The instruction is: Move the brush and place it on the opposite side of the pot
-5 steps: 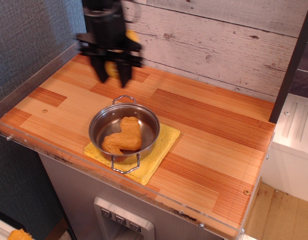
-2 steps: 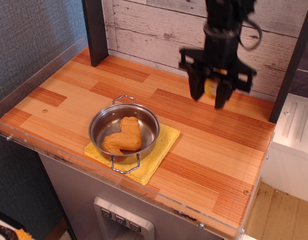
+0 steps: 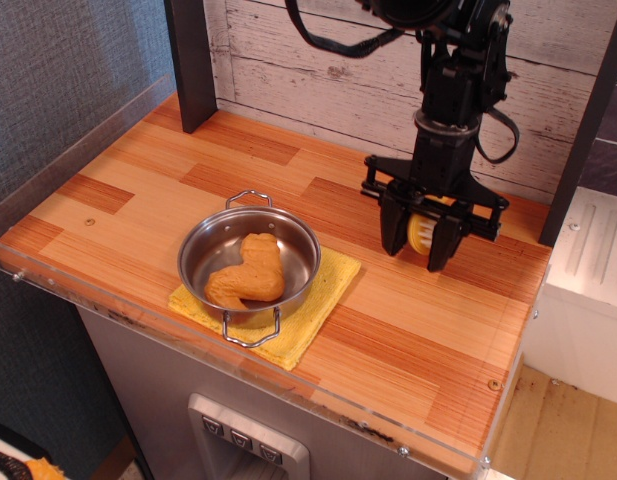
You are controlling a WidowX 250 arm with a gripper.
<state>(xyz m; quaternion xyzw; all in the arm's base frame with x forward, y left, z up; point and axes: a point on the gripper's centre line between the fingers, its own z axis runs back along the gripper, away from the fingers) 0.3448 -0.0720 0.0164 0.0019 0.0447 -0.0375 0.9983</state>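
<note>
My hand (image 3: 419,245) grips the yellow brush (image 3: 421,231) between its fingers, just above the tabletop (image 3: 408,310), with the steel pot (image 3: 249,263) well off to one side, ready for setting down.

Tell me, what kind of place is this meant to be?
Probably a mock kitchen built for robot practice: a striped wooden countertop edged in clear plastic, a shiny round steel pot on a yellow square cloth, and whitewashed plank walls. A black gripper holds a small yellow brush.
</note>
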